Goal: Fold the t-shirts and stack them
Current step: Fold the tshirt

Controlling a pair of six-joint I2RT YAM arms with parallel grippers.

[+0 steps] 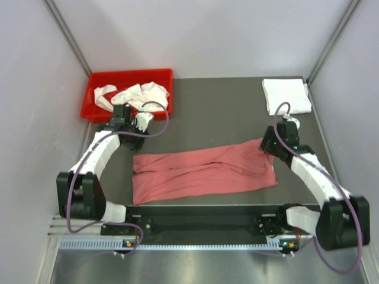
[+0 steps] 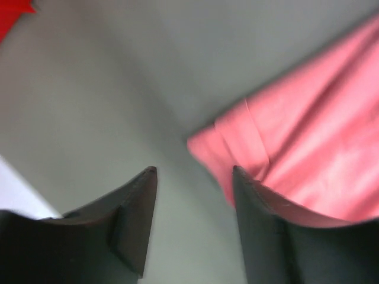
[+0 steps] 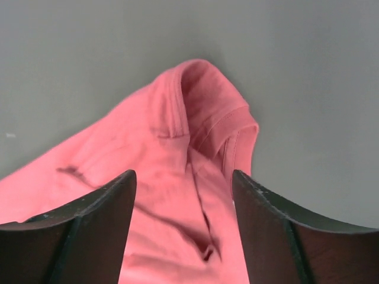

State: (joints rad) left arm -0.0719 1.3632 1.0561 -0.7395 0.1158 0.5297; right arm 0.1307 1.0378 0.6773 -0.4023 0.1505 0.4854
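The pink-red t-shirt (image 1: 201, 171) lies on the dark table as a long band folded lengthwise. My left gripper (image 1: 135, 134) hovers open just beyond the band's far left corner. In the left wrist view the pink shirt's corner (image 2: 308, 160) shows between and just ahead of my left gripper's fingertips. My right gripper (image 1: 267, 148) stands open over the band's far right end. The right wrist view shows the right gripper (image 3: 183, 173) with pink cloth (image 3: 177, 136) lying loose below it. A folded white t-shirt (image 1: 286, 96) rests at the back right.
A red plastic bin (image 1: 130, 74) stands at the back left with crumpled white shirts (image 1: 139, 94) in it; its corner (image 2: 12, 15) shows in the left wrist view. Pale walls enclose the table on three sides. A black rail (image 1: 201, 214) runs along the near edge.
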